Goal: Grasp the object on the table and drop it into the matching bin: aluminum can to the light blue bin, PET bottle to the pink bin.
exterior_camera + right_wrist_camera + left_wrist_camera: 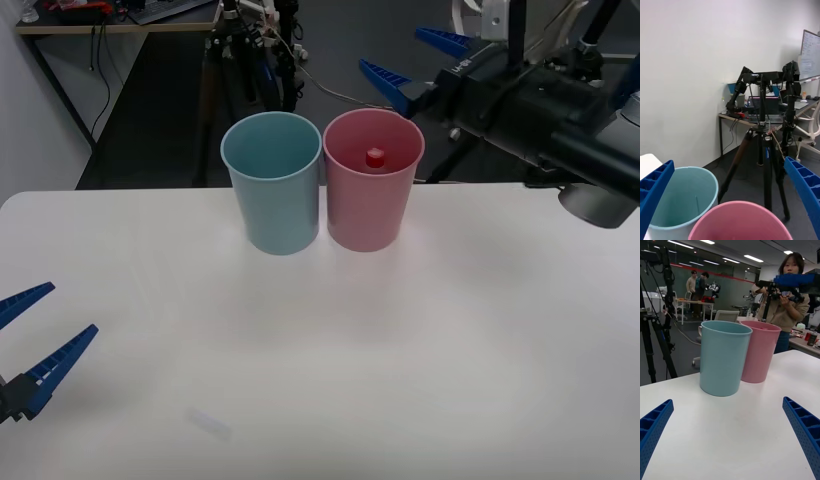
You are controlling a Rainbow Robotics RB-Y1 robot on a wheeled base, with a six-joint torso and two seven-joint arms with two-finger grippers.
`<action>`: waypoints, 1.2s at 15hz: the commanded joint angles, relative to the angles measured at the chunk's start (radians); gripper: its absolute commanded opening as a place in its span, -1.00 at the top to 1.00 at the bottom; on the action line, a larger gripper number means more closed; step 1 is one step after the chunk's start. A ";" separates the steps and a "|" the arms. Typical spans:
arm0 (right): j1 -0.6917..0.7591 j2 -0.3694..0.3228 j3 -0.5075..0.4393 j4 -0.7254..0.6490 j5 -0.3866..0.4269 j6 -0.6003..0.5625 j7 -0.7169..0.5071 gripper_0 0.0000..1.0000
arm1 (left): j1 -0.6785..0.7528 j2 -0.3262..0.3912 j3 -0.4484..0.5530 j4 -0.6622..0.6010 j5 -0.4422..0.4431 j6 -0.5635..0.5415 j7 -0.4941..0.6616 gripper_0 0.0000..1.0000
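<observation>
A small clear plastic bottle with a red screw cap (375, 157) stands inside the pink tapered plastic bin with a rolled rim (372, 215), only its cap visible near the bottom in the front view. The pink bin sits on the large white counter with rounded corners (420, 330), close beside a light blue-teal plastic bin of the same shape (273, 205); their rims look almost touching, the light blue one on the robot's left. Both bins stand near the counter's far edge.

The right claw (412, 66) hangs in the air above and just beyond the pink bin, over the dark floor behind the counter, its two blue ribbed fingers (385, 80) spread apart and holding nothing. In the right wrist view the right claw (733, 210) frames the rims of both bins from above, with a black tripod (763, 157) standing on the floor beyond.

The left claw (25, 335) hangs well above the near left part of the counter, well apart from the bins, its blue fingers likewise parted and empty. In the left wrist view the left claw (726, 442) faces the two bins across bare white counter.
</observation>
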 commanded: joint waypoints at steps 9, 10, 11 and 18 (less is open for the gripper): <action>0.475 -0.066 -0.362 -0.311 0.372 -0.122 -0.376 -1.00 | 0.000 0.000 0.000 0.000 0.000 0.000 0.000 -1.00; 0.525 -0.066 -0.399 -0.331 0.403 -0.129 -0.397 -1.00 | 0.000 0.000 0.000 0.000 0.000 0.000 0.000 -1.00; 0.567 -0.066 -0.428 -0.348 0.429 -0.137 -0.419 -1.00 | 0.000 0.000 0.000 0.000 0.000 0.000 0.000 -1.00; 0.935 -0.064 -0.679 -0.501 0.555 -0.197 -0.526 -1.00 | 0.000 0.000 0.000 0.000 0.000 0.000 0.000 -1.00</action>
